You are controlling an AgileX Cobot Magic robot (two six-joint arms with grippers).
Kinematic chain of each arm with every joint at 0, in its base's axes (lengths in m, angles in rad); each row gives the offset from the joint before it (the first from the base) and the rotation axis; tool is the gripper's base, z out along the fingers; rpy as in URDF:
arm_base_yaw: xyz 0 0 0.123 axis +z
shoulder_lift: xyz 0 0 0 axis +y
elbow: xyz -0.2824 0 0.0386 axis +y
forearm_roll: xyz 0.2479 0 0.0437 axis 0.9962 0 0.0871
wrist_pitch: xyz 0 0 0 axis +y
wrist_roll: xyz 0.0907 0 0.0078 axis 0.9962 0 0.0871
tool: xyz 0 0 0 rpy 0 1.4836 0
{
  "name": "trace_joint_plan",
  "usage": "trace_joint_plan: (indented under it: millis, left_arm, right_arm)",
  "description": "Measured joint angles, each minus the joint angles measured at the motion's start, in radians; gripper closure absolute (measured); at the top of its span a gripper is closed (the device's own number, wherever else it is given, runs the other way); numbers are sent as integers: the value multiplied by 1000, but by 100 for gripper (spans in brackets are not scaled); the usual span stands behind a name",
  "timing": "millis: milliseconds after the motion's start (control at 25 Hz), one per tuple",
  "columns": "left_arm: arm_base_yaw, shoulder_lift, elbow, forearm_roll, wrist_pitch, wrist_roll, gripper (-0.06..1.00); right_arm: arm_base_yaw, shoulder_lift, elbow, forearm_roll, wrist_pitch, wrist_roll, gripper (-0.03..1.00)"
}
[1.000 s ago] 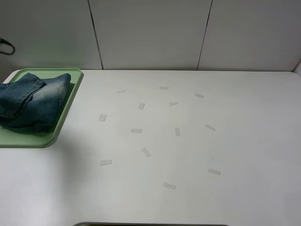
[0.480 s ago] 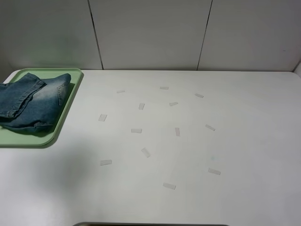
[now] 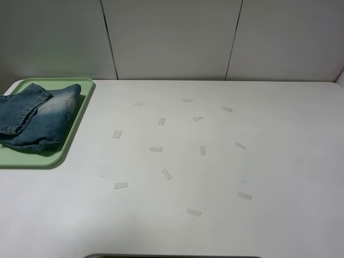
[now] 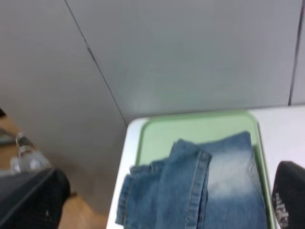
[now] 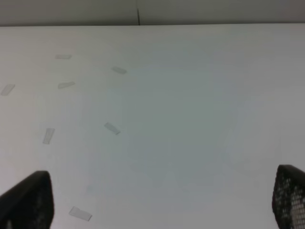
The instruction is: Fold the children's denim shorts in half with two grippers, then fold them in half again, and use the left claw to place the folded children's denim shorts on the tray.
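Note:
The folded children's denim shorts (image 3: 37, 116) lie on the pale green tray (image 3: 70, 145) at the table's far left; one edge of the shorts reaches past the picture's left border. They also show in the left wrist view, shorts (image 4: 200, 186) on tray (image 4: 190, 131). No arm shows in the exterior view. The left claw (image 4: 162, 207) hangs above and back from the tray, its fingers (image 4: 35, 198) wide apart and empty. The right gripper (image 5: 157, 200) is open and empty over bare table, one of its fingers (image 5: 291, 198) at the frame edge.
Several small pale tape strips (image 3: 166, 174) are scattered over the middle of the white table (image 3: 279, 161). A panelled wall (image 3: 172, 37) stands behind the table. The floor beside the table shows in the left wrist view (image 4: 86, 214).
A black cable loop at the exterior view's left edge has gone out of frame. The arm's shadow beside the tray has faded away. The shorts and tray have not moved.

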Motion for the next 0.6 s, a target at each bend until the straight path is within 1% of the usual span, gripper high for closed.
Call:
trace_joint_plan:
  millis: [120, 200, 320, 600]
  left_arm:
    - [0, -155, 79, -1, -16, 0, 7]
    - [0, -243, 123, -1, -3, -1, 7]
    - [0, -364, 148, -1, 52, -3, 7]
    - [0, -573, 151, 2, 256, -40, 7]
  right_arm:
    - [0, 0, 0, 0, 0, 0, 27]
    - [0, 0, 0, 0, 0, 0, 27]
    - [0, 0, 0, 0, 0, 0, 27]
    - [0, 0, 0, 0, 0, 0, 27]
